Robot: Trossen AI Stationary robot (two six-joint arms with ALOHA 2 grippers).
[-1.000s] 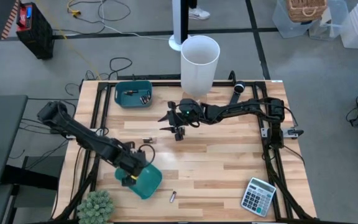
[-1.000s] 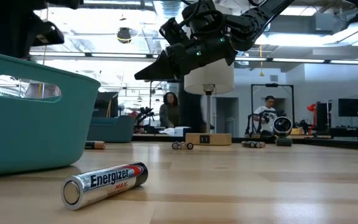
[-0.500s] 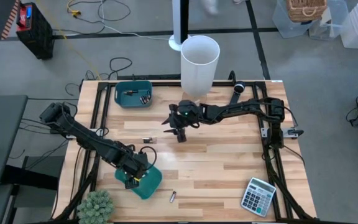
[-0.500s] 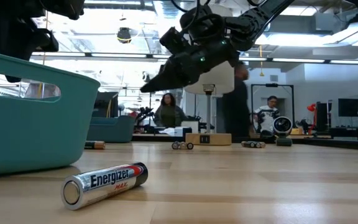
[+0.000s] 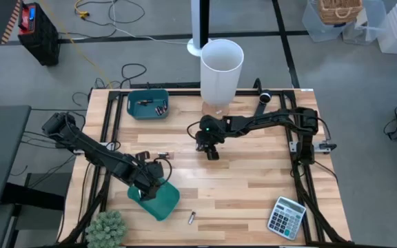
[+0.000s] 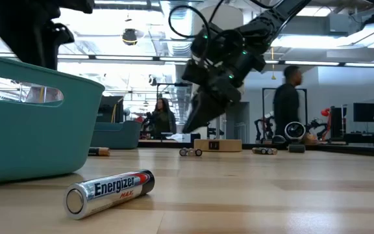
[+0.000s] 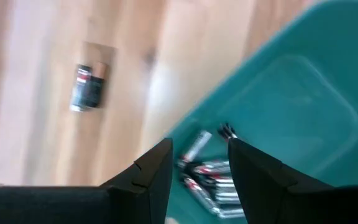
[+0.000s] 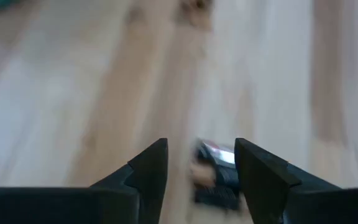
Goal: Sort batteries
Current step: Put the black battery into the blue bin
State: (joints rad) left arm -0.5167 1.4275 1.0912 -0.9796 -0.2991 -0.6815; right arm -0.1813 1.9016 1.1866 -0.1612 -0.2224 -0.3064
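Desk (image 5: 253, 186) carries two teal bins: far bin (image 5: 148, 103) near the far-left corner with about three cells in it, near bin (image 5: 158, 198) close to the near-left edge holding a small pile of batteries (image 7: 207, 177), count unclear.

Right gripper (image 5: 211, 147) sits mid-desk, pointing down at a battery (image 8: 217, 171). That cell lies right between the open fingertips, empty so far, long axis roughly crosswise to the gap; blur makes this uncertain. Right arm is clearly the nearer one for it.

Left gripper (image 5: 147, 187) is over the near bin's rim, fingers part open, holding nothing; the pile lies just past them.

Loose cells counted on the wood: two left of centre (image 5: 163, 156), one by the near edge (image 5: 191, 218), plus the one under the right gripper. More than three loose.
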